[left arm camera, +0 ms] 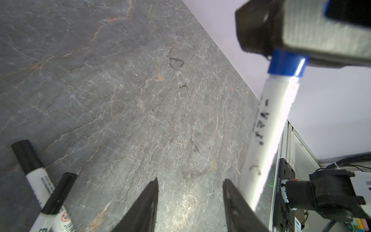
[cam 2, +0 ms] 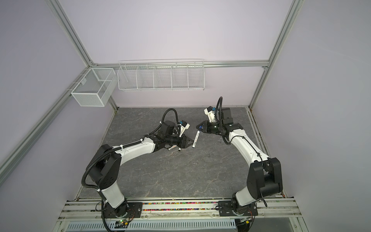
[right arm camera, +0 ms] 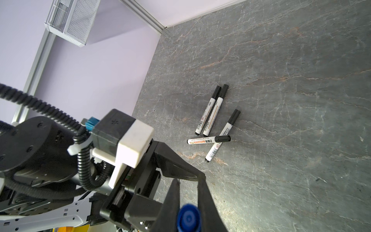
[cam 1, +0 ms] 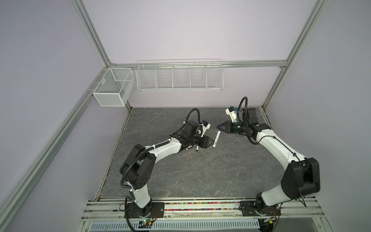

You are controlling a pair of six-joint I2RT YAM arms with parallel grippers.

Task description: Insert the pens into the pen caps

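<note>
My right gripper (cam 1: 219,127) is shut on the blue pen cap (right arm camera: 188,219), above the table. A white pen (cam 1: 216,139) sits in that cap and hangs down at a slant, also seen in a top view (cam 2: 196,138). In the left wrist view the blue cap (left arm camera: 287,64) tops the printed barrel (left arm camera: 269,130). My left gripper (left arm camera: 190,180) stands open beside the pen's lower end, with only table between its fingers; the barrel lies outside one finger. Several black-capped pens (right arm camera: 212,120) lie in a loose pile on the grey table, partly under my left arm (cam 1: 164,147).
A mesh box (cam 1: 113,86) hangs on the left wall and a long wire rack (cam 1: 179,76) on the back wall above the stone-patterned table (cam 1: 180,170). Aluminium frame posts stand at the corners. A rail with both arm bases runs along the front edge (cam 1: 200,206).
</note>
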